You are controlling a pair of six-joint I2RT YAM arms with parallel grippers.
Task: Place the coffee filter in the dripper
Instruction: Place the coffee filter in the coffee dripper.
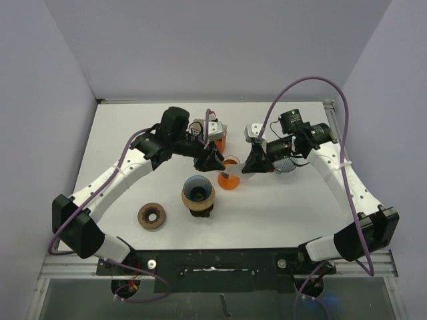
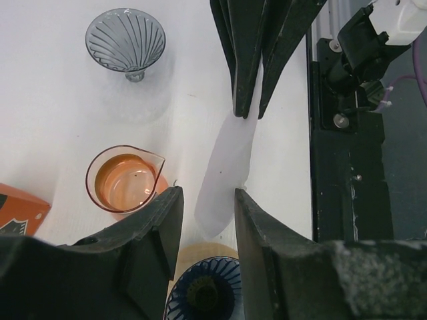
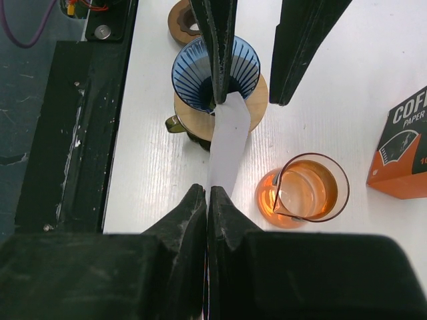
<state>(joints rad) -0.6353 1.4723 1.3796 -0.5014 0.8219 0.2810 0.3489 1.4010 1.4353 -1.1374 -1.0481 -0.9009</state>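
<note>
We are watching both arms meeting over the middle of the table (image 1: 280, 213). The right claw (image 3: 207, 192) is pinching one end of the white paper filter (image 3: 227, 143), its fingers pressing together on it. The left claw (image 2: 207, 195) is standing partly open around the other end, with the paper lying against one finger and the other finger staying clear.

The filter is hanging flat in the air between the two claws. It is not sitting in the blue dripper (image 3: 193, 73), which is resting on a wooden stand (image 3: 257, 100) just near and left of the claws. A glass beaker (image 3: 303, 193) of orange liquid is standing just right of the stand, below the filter.

We are also noting:
- an orange box (image 3: 403, 150) farther back
- a clear dripper (image 2: 125, 40) under the right arm
- a brown ring (image 1: 152, 216) lying left of the stand
</note>
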